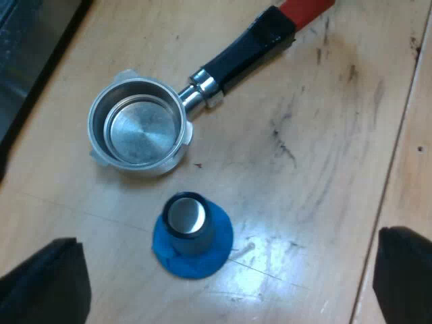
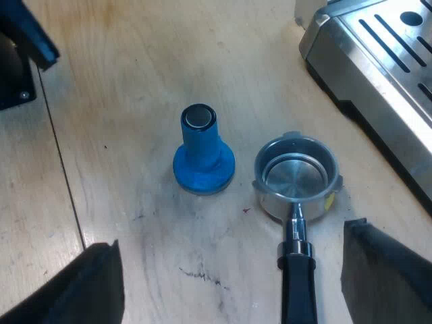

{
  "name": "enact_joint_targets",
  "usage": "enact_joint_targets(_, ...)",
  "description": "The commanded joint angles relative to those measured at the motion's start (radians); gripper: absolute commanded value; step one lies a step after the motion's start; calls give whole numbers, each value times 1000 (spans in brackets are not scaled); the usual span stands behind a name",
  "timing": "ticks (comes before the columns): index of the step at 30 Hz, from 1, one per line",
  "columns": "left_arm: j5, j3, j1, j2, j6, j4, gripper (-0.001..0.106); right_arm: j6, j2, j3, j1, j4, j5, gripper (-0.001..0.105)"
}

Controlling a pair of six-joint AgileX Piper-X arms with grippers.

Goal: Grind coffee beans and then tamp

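We are holding both claws wide apart and empty: the left gripper [image 1: 226, 280] is hovering over the blue tamper [image 1: 192, 233], and the right gripper [image 2: 229, 283] is hovering over the portafilter's dark handle [image 2: 298, 287]. The tamper is standing upright on the wooden table [image 1: 324, 135], just beside the portafilter [image 1: 140, 128], whose basket is lying empty. We are risking tipping the tamper with a stray finger. An off-centre grasp could also send the portafilter skidding, short of the espresso machine [image 2: 378, 61].

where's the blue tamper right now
In both wrist views the blue tamper stands upright on the wooden table, just beside the basket of the loose metal holder, not touching it.
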Motion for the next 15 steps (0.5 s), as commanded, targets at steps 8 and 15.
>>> enact_joint_targets(8,-21,-1,-50,135,-13,-90,86,-2,-3,-5,2,-15,-1,69)
enact_joint_targets(15,-75,-1,-88,271,-78,-119,86,-2,-3,-5,2,-15,-1,69)
